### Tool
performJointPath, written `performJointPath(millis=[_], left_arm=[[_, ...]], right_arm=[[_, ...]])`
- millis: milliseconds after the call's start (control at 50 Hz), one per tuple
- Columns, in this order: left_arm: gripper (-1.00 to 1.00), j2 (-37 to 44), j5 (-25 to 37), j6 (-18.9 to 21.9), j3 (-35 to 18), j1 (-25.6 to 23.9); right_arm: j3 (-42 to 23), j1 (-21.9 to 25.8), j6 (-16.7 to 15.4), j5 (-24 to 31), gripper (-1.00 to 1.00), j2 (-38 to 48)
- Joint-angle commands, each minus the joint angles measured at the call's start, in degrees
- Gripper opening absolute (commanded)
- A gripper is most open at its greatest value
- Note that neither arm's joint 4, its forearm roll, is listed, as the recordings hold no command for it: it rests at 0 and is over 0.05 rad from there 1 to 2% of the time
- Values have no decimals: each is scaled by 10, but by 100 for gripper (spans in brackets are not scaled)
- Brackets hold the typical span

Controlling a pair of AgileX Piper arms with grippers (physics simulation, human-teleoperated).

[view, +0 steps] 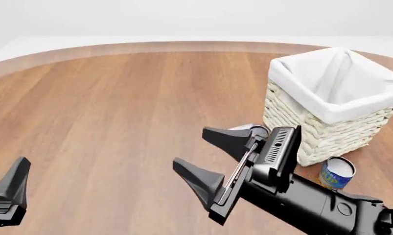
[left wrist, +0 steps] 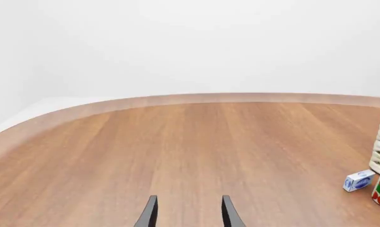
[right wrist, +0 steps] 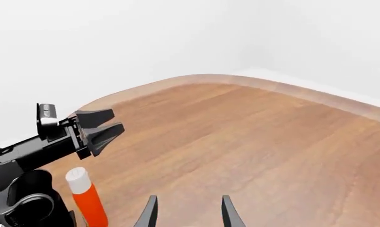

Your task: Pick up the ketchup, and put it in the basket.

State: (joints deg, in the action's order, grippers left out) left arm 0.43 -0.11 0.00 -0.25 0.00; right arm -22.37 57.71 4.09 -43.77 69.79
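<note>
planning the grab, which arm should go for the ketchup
Left, probably: the ketchup stands right beside the left arm, while the right pincer hangs open nearer the basket. The left pincer, open too, points past it, though.

Matte black right arm (view: 313, 203) — vented block; wedge-shaped pointed fingers (view: 197, 178)

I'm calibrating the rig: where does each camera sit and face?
Front: above and behind the arms, looking forward at the basket; right gripper central, left gripper at the edge.
Left wrist: along open jaws over the table; basket at the edge, shared with front.
Right wrist: faces left gripper and ketchup.
</note>
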Motion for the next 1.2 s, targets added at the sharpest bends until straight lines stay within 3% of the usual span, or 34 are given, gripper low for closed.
performJointPath(millis=[20, 420, 1200], left_arm=[[100, 0, 0, 0, 0, 0], [100, 0, 0, 0, 0, 0], [100, 0, 0, 0, 0, 0]], right_arm=[[-27, 26, 4, -12, 100, 51], [-69, 38, 0, -28, 100, 112], [-165, 131, 2, -29, 100, 239]])
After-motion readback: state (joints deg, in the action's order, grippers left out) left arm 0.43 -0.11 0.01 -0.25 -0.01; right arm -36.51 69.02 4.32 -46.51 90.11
